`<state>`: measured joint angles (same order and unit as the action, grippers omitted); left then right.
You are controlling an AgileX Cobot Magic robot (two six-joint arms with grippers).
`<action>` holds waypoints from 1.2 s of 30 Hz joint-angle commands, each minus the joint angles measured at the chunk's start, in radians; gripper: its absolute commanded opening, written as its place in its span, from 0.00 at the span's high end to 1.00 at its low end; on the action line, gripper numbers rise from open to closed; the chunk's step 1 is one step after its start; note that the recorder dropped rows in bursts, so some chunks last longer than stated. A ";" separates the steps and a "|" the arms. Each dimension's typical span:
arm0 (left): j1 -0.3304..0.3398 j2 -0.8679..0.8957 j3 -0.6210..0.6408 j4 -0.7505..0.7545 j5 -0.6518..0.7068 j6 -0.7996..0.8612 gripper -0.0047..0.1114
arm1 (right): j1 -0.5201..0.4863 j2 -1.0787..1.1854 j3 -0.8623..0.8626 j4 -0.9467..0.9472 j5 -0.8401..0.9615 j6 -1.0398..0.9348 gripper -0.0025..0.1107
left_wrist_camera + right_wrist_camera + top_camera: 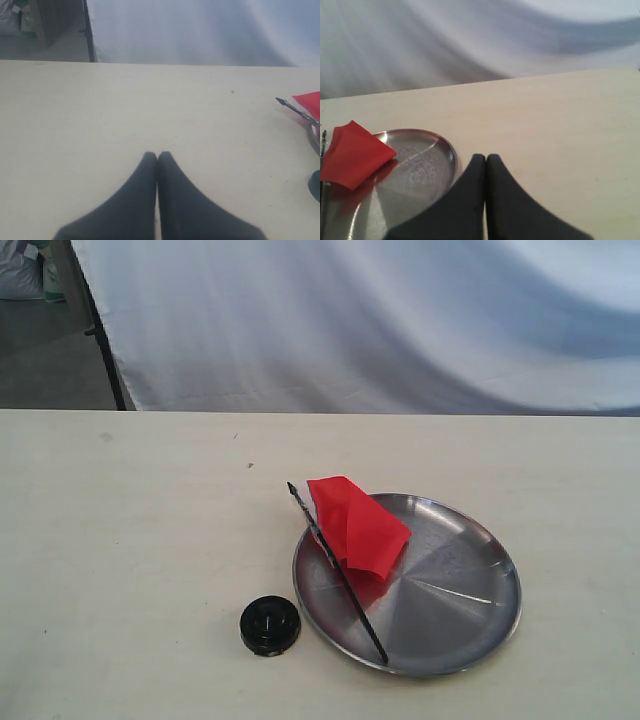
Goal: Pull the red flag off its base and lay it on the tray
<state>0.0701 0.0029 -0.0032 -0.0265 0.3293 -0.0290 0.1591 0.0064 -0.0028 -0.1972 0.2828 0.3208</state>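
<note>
Flag (360, 528) lies on tray (455, 590), off its base (270, 626). Ext. view: stick runs slantwise across the tray's left part, pointed tip sticking out past the far-left rim over the table (120, 540), other end at the near rim. Red cloth is crumpled and folded, lying on the far-left part of the tray next to the stick, with a whitish hem showing by the stick. Base sits upright on the table, just beside the tray's near-left rim, with a small gap to it; centre hole faces up, nothing in it.

L gripper (157, 155): fingers pressed together, tips meeting, nothing between them. It sits well above bare table and points toward the white backdrop (200, 30). It does not touch the table. Well apart from the flag.

R gripper (486, 157): fingers likewise pressed together, holding nothing. It is well above the table, also aimed at the backdrop. Contact w/ table: none.

Views compared:
- Ext. view alone shows flag, tray and base whole and their layout.
- Both grippers show in the wrist views only.
- L wrist view catches only the stick tip and a corner of cloth (310, 102) at the frame edge, plus a dark sliver of base (316, 186).
- R wrist view shows the cloth (352, 155) on the tray (422, 167) from close up, with part of the rim cut off by the frame.
</note>
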 commanded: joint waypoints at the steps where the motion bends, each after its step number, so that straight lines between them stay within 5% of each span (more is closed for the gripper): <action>1: 0.001 -0.003 0.003 -0.004 -0.005 -0.001 0.96 | -0.006 -0.006 0.003 -0.011 0.058 -0.038 0.98; 10: 0.001 -0.003 0.003 -0.004 -0.005 -0.001 0.96 | -0.006 -0.006 0.003 0.148 0.058 -0.249 0.98; 36: 0.001 -0.003 0.003 -0.001 -0.005 -0.001 0.96 | -0.006 -0.006 0.003 0.237 0.065 -0.329 0.98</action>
<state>0.0701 0.0029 -0.0032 -0.0265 0.3293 -0.0290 0.1591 0.0064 -0.0028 0.0357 0.3487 -0.0080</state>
